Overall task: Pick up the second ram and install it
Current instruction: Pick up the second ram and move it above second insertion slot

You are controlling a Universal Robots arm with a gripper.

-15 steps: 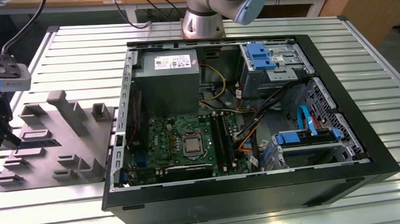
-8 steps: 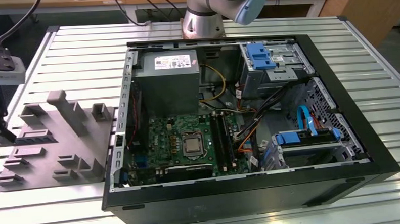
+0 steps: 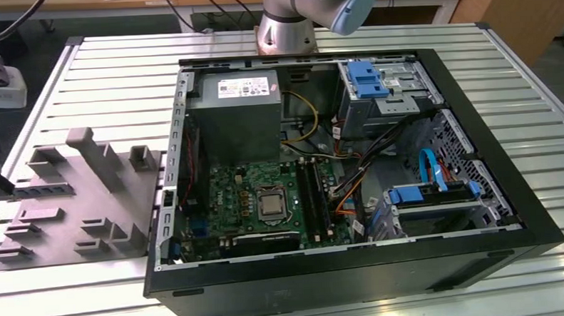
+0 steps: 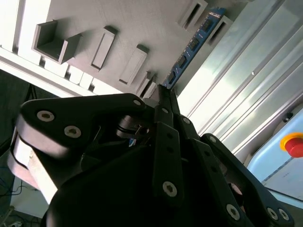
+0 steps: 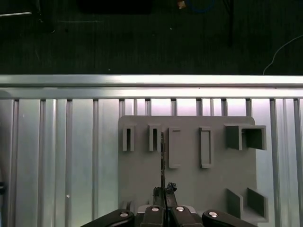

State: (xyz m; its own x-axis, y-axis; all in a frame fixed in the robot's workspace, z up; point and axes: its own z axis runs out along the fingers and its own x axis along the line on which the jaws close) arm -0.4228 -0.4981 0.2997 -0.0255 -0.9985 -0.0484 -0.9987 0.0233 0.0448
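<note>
Exterior view: grey fixture tray (image 3: 62,228) at middle left; open computer case (image 3: 542,232) centre and right.
Second wrist view: gripper (image 4: 163,91) pinched on the second ram (image 4: 194,45), whose long axis runs straight away from it.
First wrist view: ram is held on edge above the tray.
Advice: lift squarely, no twisting.

Bright, even light; glare streaks the metal table slats (image 4: 246,75) in the second wrist view.
</note>
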